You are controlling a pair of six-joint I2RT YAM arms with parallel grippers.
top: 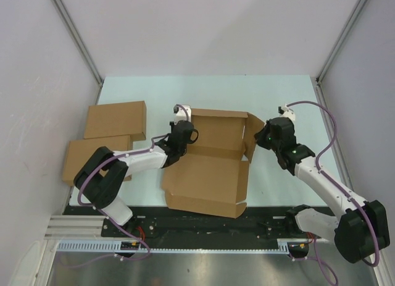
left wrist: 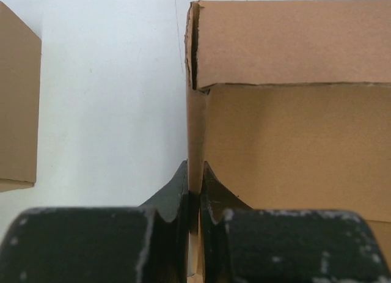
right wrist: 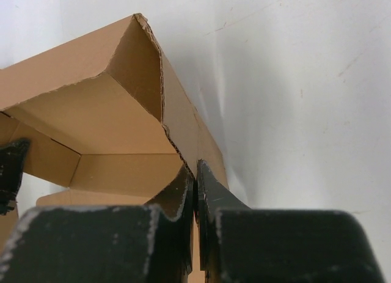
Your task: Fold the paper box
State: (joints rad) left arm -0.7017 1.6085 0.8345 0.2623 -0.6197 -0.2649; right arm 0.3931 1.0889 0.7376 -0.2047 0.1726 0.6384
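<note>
The paper box (top: 213, 159) is a brown cardboard sheet, partly folded, in the middle of the table, with its lid panel lying flat toward me and its far walls raised. My left gripper (top: 179, 136) is shut on the box's left side wall (left wrist: 195, 136), which stands upright between the fingers. My right gripper (top: 262, 138) is shut on the box's right side wall (right wrist: 183, 127), whose corner flap folds inward. The left gripper shows in the left wrist view (left wrist: 195, 191) and the right gripper in the right wrist view (right wrist: 195, 185).
Two finished flat brown boxes lie at the left: one farther back (top: 116, 120) and one nearer (top: 95, 156); an edge of one shows in the left wrist view (left wrist: 18, 106). White walls enclose the table on three sides. A black rail runs along the near edge (top: 203, 227).
</note>
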